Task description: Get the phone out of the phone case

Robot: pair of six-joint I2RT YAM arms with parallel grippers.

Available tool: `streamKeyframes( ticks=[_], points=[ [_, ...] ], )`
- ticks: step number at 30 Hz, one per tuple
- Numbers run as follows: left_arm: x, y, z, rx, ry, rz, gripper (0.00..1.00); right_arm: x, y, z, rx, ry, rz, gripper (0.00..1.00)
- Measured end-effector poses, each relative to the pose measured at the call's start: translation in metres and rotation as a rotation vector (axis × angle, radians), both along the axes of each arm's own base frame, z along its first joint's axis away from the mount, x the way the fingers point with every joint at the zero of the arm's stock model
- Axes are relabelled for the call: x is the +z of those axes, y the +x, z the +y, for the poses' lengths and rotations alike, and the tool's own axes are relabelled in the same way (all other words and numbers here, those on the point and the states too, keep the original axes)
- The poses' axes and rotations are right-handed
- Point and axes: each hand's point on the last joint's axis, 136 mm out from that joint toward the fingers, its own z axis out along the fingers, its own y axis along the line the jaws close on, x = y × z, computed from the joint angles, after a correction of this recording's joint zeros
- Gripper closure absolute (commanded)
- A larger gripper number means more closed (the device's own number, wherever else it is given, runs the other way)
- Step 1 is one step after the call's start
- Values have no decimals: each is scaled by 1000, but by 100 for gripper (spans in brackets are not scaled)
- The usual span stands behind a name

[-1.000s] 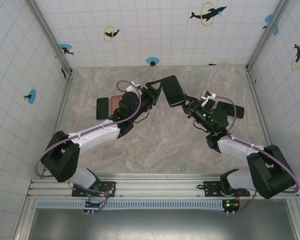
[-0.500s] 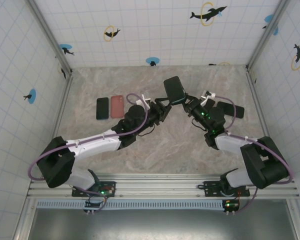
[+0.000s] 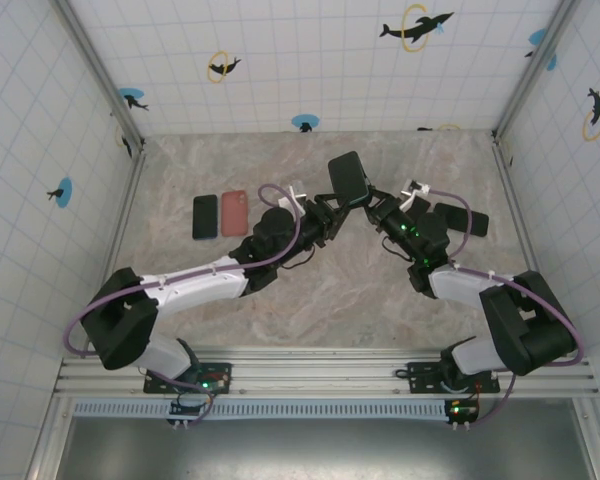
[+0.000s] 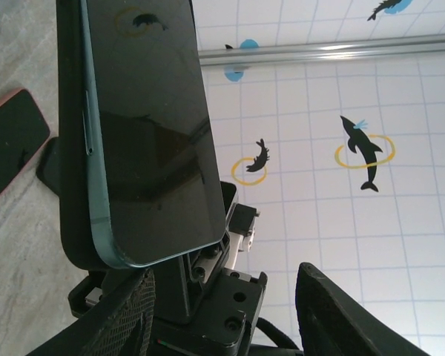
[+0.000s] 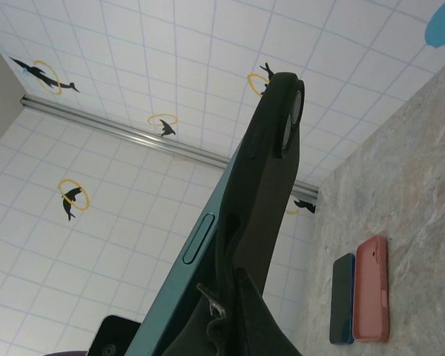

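Moved rightward since a second ago, the left hand [image 3: 330, 218] sits fingers apart, grasping nothing, just beside the phone [image 3: 348, 181]. Glossy black and teal-edged in its dark phone case [image 5: 271, 185], it stands above the desk [image 3: 310, 300] at centre frame, long axis tilting toward the upper left, lower end clenched by the right hand [image 3: 372, 208].

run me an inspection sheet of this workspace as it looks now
surface: marbled tabletop, no spills seen
job's things: phone in dark phone case, held up off the table
clutter: black phone and empty pink phone case lying side by side far left; dark device flat by the right arm
grippers: right gripper shut on the phone case; left gripper open, just below the phone
cables: purple cable along the left arm, another on the right arm, no snag seen
surroundings: tiled walls with dolphin stickers
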Motion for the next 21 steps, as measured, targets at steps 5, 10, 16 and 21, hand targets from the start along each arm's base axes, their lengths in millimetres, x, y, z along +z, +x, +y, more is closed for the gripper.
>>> streamKeyframes(
  ticks=[5,10,16,21],
  points=[
    [-1,1,-2,0,-13,6,48,1,-1,1,3,-3,-5,95],
    [-3,4,-4,7,-29,10,48,3,-4,5,14,-5,-18,95],
    [-1,10,-5,31,-79,24,52,6,-5,7,6,-7,-40,95],
    [1,15,-2,63,-107,34,62,10,-8,11,5,-12,-67,95]
  ],
)
